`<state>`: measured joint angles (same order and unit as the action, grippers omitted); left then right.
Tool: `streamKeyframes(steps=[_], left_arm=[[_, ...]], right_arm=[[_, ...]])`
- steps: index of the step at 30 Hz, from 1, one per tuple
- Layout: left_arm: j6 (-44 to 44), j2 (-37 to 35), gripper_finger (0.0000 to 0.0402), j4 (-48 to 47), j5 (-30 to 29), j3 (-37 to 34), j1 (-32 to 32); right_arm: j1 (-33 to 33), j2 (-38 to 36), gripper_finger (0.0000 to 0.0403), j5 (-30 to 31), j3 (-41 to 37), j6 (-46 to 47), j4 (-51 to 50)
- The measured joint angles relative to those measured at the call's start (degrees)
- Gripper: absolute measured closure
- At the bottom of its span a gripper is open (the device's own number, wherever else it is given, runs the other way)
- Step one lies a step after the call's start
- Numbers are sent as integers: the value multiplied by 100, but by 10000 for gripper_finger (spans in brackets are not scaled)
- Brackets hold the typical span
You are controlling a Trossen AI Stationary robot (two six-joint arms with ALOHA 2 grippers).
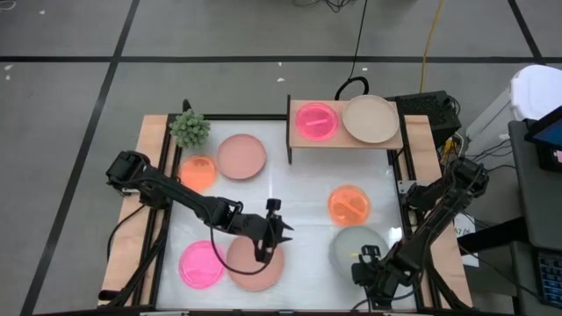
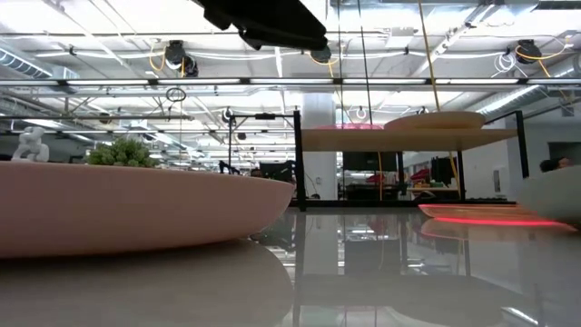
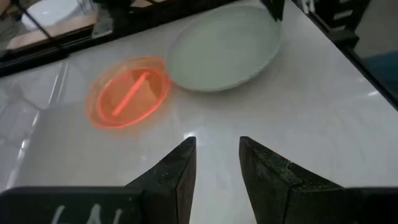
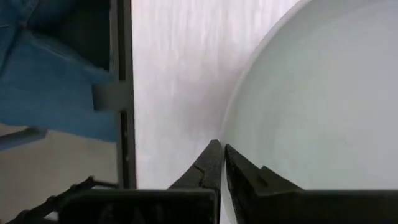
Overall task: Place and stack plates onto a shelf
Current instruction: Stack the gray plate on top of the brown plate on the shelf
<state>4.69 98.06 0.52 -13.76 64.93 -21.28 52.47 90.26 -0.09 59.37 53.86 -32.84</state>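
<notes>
At the tabletop's (image 1: 290, 189) near edge, the right claw (image 4: 219, 163) pinches the rim of a pale grey-green plate (image 1: 358, 247), fingers almost closed on it. Beside it, the left claw (image 1: 270, 230) hovers over a salmon plate (image 1: 256, 263), fingers slightly parted and empty. Farther back lie orange plates (image 1: 349, 204) either side, then the shelf (image 1: 299, 140) at the far edge, carrying a neon pink plate (image 1: 315, 120) and a beige plate (image 1: 370, 118).

spiky green plant (image 1: 190, 128) at table corner, white tabletop (image 1: 299, 197)
</notes>
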Motion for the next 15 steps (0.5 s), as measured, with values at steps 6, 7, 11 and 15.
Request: streamKeyframes(steps=[6,7,11,15], left_arm=[[64,234,273,166,-1,0,2],[61,260,273,145,-1,0,2],[63,313,273,178,0,0,5],[65,313,273,186,0,0,5]], right_arm=[[-280,0,402,198,0,-960,423],[-320,1,402,256,0,-1151,442],[-450,78,402,349,-69,-1862,491],[-559,214,402,342,-141,-2308,521]])
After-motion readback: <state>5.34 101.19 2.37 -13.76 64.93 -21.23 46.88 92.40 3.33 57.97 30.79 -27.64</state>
